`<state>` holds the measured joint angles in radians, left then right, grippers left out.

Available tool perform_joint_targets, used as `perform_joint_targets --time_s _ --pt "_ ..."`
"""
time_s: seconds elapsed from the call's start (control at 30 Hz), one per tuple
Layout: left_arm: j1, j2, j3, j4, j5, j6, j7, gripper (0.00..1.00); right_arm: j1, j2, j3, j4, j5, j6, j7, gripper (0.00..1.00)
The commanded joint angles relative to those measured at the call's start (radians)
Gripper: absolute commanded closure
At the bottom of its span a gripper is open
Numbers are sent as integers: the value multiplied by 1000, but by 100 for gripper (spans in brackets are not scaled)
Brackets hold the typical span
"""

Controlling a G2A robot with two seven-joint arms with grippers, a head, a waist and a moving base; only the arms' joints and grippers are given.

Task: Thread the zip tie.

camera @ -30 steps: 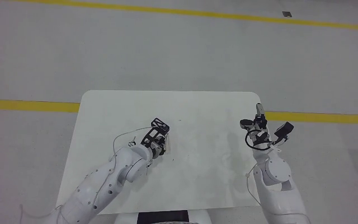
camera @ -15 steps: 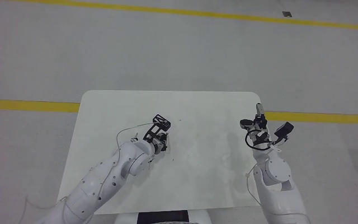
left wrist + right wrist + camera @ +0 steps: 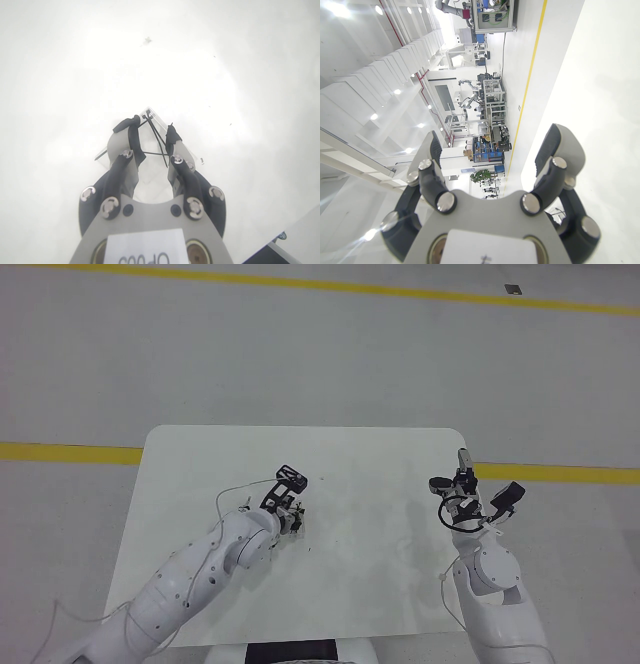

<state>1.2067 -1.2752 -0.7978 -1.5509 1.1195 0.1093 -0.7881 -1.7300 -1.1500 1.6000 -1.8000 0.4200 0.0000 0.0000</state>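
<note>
Left gripper (image 3: 153, 125) hangs low over the white table (image 3: 380, 464), fingers spread apart, straddling black zip ties (image 3: 157, 138) that lie crossed on what looks like a clear plastic sheet (image 3: 158, 125). Right gripper (image 3: 492, 137) is raised by the table's right edge, likewise released and empty.

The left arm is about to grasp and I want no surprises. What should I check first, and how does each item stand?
1. Left gripper open: ok.
2. Zip ties between its fingers, on the clear plate: ok.
3. Strands lying apart: not ok, they cross.
4. Tail already through a head: cannot tell.
5. Right gripper open and empty: ok.
</note>
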Motion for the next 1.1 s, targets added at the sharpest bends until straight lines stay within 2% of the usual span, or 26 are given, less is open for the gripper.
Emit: perform_joint_targets --time_s 0.0,0.13,0.4,0.87,1.07 --pt "-3 -1 4 3 2 -1 -2 76 0 0 0 0 0 0 0 0" --pt "-9 -5 17 9 4 1 -12 77 0 0 0 0 0 0 0 0" --pt "-40 -18 47 51 -3 39 -58 92 0 0 0 0 0 0 0 0" --pt "-84 -43 92 120 -31 46 -54 91 0 0 0 0 0 0 0 0" --pt "-97 -52 110 139 -15 72 -59 89 0 0 0 0 0 0 0 0"
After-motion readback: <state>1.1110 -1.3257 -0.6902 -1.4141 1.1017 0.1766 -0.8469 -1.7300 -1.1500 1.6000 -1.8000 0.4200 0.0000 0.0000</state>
